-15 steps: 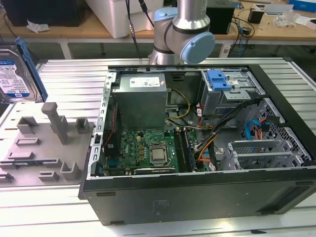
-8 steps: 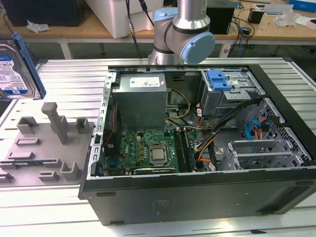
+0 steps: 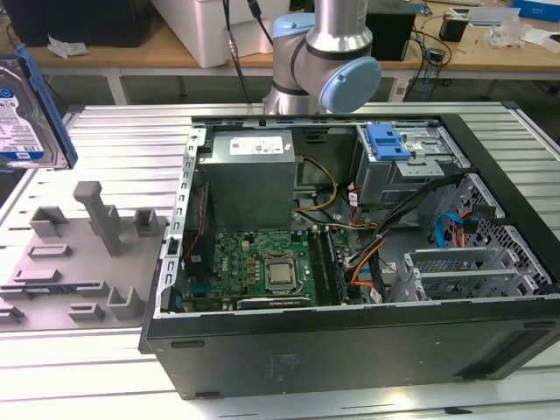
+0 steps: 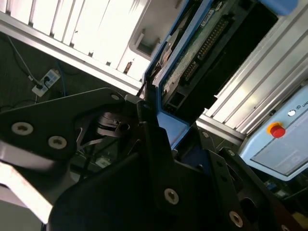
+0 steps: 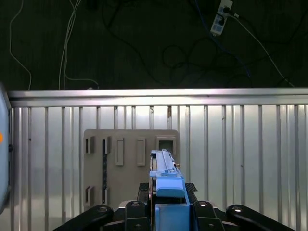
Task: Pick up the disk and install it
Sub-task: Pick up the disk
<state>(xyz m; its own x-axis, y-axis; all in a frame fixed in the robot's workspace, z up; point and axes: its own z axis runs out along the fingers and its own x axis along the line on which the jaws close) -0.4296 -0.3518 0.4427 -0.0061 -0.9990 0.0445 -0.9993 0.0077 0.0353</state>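
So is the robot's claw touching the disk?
Touching. In the first wrist view the gripper clamps the disk on both sides of its blue frame, with no gap. The second wrist view shows the same grip.

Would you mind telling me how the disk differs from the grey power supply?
The disk is outside the computer case, gripped on edge by the claw; the power supply sits inside it. The disk is a thin silver slab with a blue frame; the power supply is a plain grey box. Both are rectangular with labels.

Arm (image 3: pixel 325 54) segment vertical; end effector (image 5: pixel 167 191) clamps the disk (image 5: pixel 166 166) edgewise.
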